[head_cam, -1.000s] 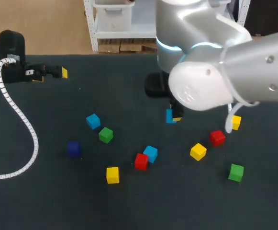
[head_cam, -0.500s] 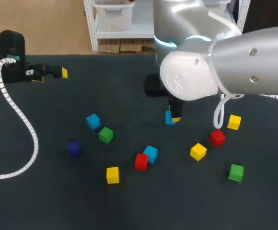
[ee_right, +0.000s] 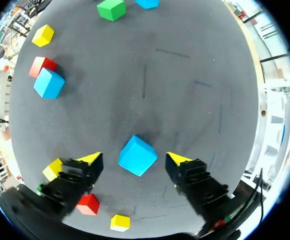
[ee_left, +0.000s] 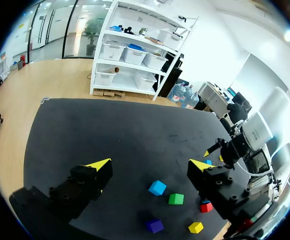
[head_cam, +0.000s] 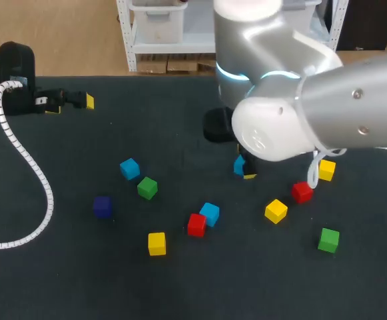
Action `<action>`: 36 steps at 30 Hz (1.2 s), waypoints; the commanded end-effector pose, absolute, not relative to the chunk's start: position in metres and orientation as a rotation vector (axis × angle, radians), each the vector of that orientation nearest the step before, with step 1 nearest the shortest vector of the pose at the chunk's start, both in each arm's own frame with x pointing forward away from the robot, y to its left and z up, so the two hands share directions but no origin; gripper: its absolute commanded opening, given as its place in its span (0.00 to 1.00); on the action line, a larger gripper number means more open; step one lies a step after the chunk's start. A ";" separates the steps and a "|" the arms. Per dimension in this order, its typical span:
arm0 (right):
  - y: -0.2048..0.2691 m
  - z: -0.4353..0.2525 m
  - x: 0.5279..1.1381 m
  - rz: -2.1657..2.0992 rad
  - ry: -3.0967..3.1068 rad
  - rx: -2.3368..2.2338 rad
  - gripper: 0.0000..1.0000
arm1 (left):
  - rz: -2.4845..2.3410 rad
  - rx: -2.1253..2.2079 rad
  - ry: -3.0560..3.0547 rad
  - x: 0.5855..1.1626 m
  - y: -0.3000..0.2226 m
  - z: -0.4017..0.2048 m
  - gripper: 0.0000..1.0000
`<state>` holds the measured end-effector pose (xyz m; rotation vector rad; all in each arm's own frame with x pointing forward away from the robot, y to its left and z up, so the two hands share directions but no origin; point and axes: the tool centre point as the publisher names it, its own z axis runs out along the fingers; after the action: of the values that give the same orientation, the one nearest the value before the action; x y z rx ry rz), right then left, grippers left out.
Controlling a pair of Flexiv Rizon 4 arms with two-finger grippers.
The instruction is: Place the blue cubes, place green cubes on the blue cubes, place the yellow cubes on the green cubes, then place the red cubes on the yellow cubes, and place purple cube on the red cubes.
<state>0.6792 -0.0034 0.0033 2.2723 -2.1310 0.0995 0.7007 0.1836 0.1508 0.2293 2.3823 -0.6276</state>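
Over the middle of the table (head_cam: 60, 287) hangs my right arm (head_cam: 300, 100). The right gripper (ee_right: 133, 158) has its fingers apart either side of a blue cube (ee_right: 137, 155) on the mat; I think neither tip touches it, but the view's tight. My left gripper (ee_left: 149, 164) sits at the far left edge, fingers wide apart. A red cube (head_cam: 302, 192) and a yellow cube (head_cam: 276, 211) lie near the blue one, and the purple cube (head_cam: 102, 207) is well apart.
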 end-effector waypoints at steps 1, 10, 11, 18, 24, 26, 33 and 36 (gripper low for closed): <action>-0.006 0.005 0.676 0.142 -2.194 2.253 1.00 | -0.634 0.231 2.376 0.700 0.185 0.150 1.00; -0.001 0.005 0.678 0.152 -2.318 2.100 0.44 | -0.634 0.231 2.376 0.700 0.185 0.150 1.00; 0.000 0.005 0.678 0.154 -2.338 2.069 0.42 | -0.634 0.231 2.376 0.700 0.185 0.150 1.00; 0.005 0.003 0.677 0.100 -2.472 1.866 0.30 | -0.634 0.231 2.376 0.700 0.185 0.150 1.00; 0.005 -0.001 0.682 0.059 -2.540 1.756 0.26 | -0.634 0.231 2.376 0.700 0.185 0.150 1.00; 0.003 -0.003 0.681 0.059 -2.524 1.767 0.11 | -0.634 0.231 2.376 0.700 0.185 0.150 1.00; -0.006 -0.003 0.679 0.034 -2.316 2.065 0.00 | -0.634 0.231 2.376 0.700 0.185 0.150 1.00; -0.009 -0.002 0.678 0.042 -2.224 2.133 0.00 | -0.634 0.231 2.376 0.700 0.185 0.150 1.00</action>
<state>0.6802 -0.0040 0.0001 2.0867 -2.2708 0.0509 0.7007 0.1836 0.1508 0.2293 2.3823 -0.6276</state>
